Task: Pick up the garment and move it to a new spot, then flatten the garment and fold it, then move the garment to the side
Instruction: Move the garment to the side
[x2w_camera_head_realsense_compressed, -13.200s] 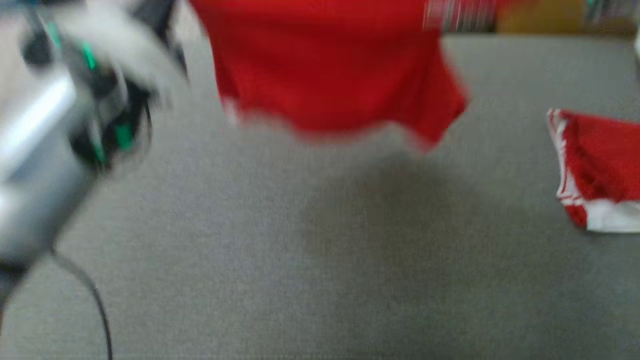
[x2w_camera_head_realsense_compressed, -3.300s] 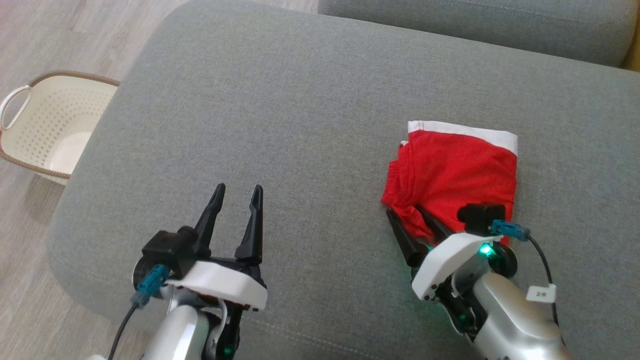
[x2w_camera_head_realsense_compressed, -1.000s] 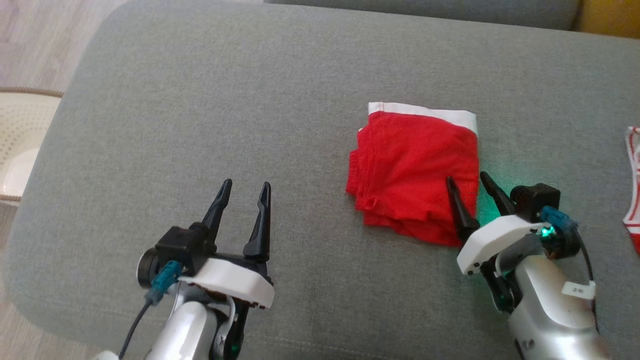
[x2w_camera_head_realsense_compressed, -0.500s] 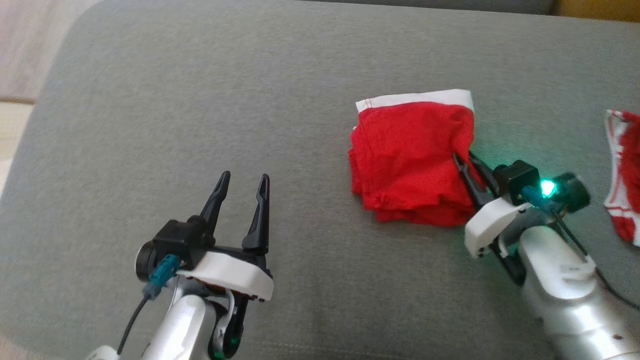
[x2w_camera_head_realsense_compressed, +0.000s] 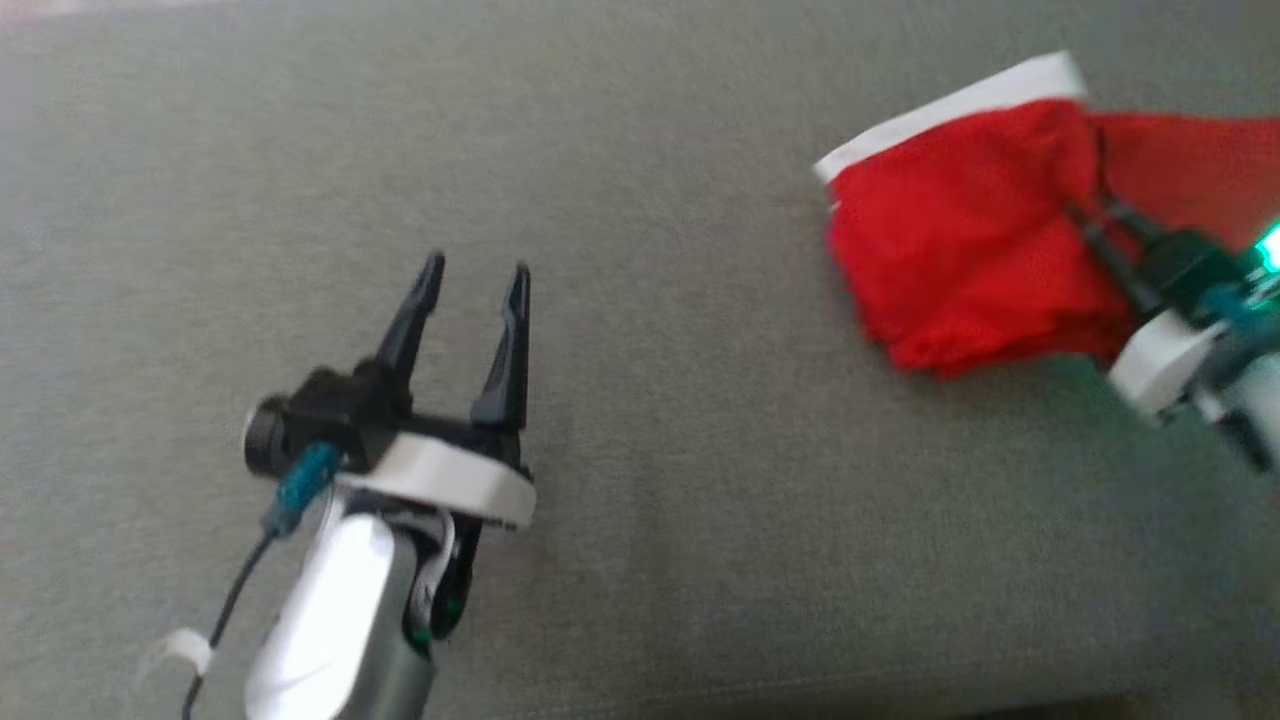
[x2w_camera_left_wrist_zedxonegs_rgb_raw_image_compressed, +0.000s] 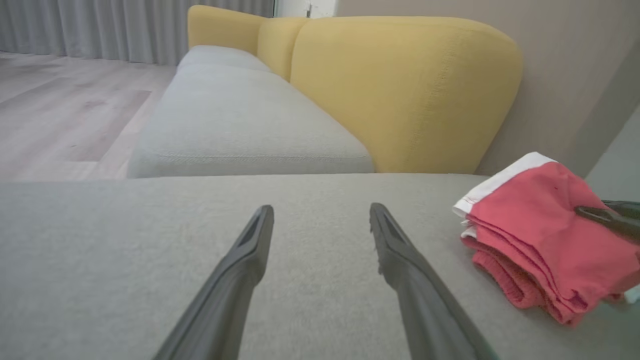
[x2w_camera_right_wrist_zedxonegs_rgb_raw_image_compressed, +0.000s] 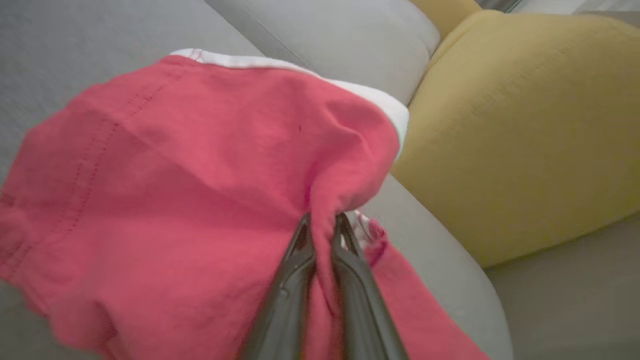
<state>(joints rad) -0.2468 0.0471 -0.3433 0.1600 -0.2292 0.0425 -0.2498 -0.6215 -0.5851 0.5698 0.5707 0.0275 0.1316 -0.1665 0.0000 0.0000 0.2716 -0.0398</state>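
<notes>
The garment (x2w_camera_head_realsense_compressed: 950, 240) is a folded red piece with a white band, lying on the grey sofa seat (x2w_camera_head_realsense_compressed: 650, 420) at the upper right of the head view. My right gripper (x2w_camera_head_realsense_compressed: 1085, 215) is shut on its right edge, and the cloth bunches up between the fingers. In the right wrist view the gripper (x2w_camera_right_wrist_zedxonegs_rgb_raw_image_compressed: 323, 220) pinches a raised fold of the garment (x2w_camera_right_wrist_zedxonegs_rgb_raw_image_compressed: 175, 175). My left gripper (x2w_camera_head_realsense_compressed: 472, 270) hovers open over bare seat at the lower left, well apart from the garment. The left wrist view shows the same gripper (x2w_camera_left_wrist_zedxonegs_rgb_raw_image_compressed: 321, 210) empty, with the garment (x2w_camera_left_wrist_zedxonegs_rgb_raw_image_compressed: 540, 230) to its right.
A second red cloth (x2w_camera_head_realsense_compressed: 1190, 160) lies just right of the garment, partly under it (x2w_camera_right_wrist_zedxonegs_rgb_raw_image_compressed: 420, 300). A yellow cushion (x2w_camera_right_wrist_zedxonegs_rgb_raw_image_compressed: 525, 125) stands past the seat's edge and also backs the sofa (x2w_camera_left_wrist_zedxonegs_rgb_raw_image_compressed: 400, 85). Wooden floor (x2w_camera_left_wrist_zedxonegs_rgb_raw_image_compressed: 65, 115) shows to the left.
The right gripper has shut on the garment's right edge and drawn it rightwards toward the other red cloth. The head camera has shifted. The left gripper has opened.
</notes>
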